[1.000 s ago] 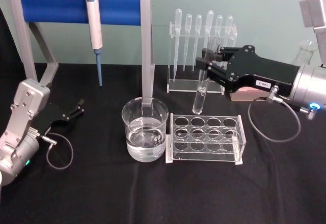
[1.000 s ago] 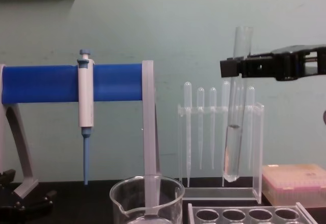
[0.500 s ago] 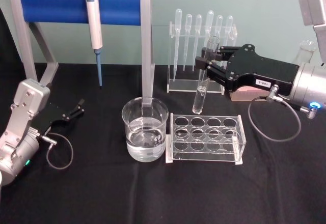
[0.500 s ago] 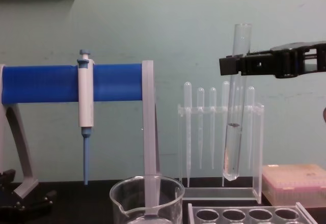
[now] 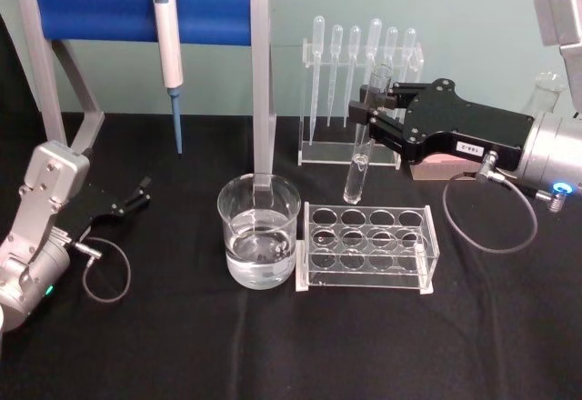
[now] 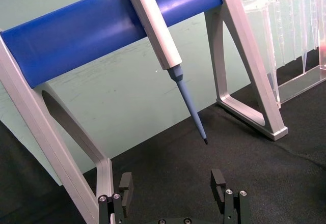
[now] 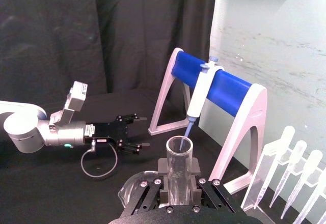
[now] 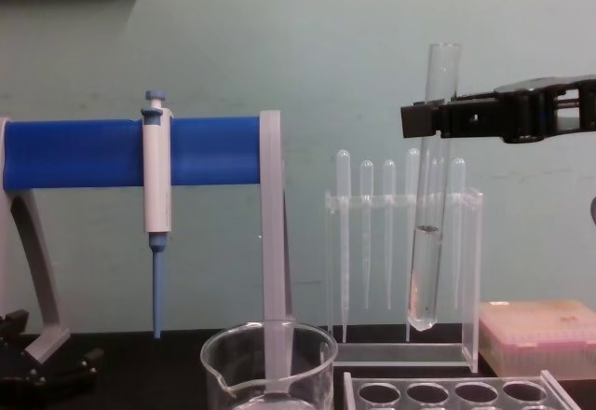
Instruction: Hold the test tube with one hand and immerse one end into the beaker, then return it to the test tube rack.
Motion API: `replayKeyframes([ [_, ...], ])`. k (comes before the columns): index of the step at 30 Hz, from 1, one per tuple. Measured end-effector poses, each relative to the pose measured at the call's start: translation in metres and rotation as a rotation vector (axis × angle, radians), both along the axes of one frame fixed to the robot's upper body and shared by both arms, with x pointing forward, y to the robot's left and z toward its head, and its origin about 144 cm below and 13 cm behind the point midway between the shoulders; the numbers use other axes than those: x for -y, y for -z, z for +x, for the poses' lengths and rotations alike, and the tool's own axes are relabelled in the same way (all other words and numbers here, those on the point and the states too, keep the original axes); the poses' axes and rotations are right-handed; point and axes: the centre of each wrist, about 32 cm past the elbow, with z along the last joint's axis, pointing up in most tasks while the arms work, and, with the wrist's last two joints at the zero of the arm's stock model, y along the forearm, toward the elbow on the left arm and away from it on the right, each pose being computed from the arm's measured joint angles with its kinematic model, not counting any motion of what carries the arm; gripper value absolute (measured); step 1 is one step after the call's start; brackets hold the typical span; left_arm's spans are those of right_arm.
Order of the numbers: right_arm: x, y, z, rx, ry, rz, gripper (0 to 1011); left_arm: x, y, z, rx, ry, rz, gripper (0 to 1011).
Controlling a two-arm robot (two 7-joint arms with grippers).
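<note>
My right gripper (image 5: 368,120) is shut on the upper part of the test tube (image 5: 356,171), below its rim. The tube hangs nearly upright in the air, above the far edge of the clear rack. In the chest view the test tube (image 8: 427,261) holds clear liquid in its lower part, with the right gripper (image 8: 430,119) clamped near the top. The right wrist view shows the test tube's (image 7: 179,169) open rim between the fingers (image 7: 163,189). The beaker (image 5: 259,232), part full of water, stands to the tube's left and nearer me. My left gripper (image 5: 136,195) rests open at the far left.
A clear rack (image 5: 368,247) with round holes sits right of the beaker. Behind it stands a pipette holder (image 5: 359,150) with several pipettes. A blue-barred stand (image 5: 136,11) carries a white-and-blue pipettor (image 5: 167,41). A pink box (image 8: 540,335) lies at the right.
My right gripper has lifted the test tube slightly and edged it left. The left arm has not moved.
</note>
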Motion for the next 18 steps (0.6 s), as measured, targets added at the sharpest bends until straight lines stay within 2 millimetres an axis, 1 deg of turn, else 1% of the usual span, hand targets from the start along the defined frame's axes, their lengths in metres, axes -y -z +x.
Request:
replayKeyframes([
  [18,0.0002,0.0003,0.0001,0.000,0.000,0.001,225,0.0000,0.0000,0.0000,0.000,0.000,0.000,1000],
])
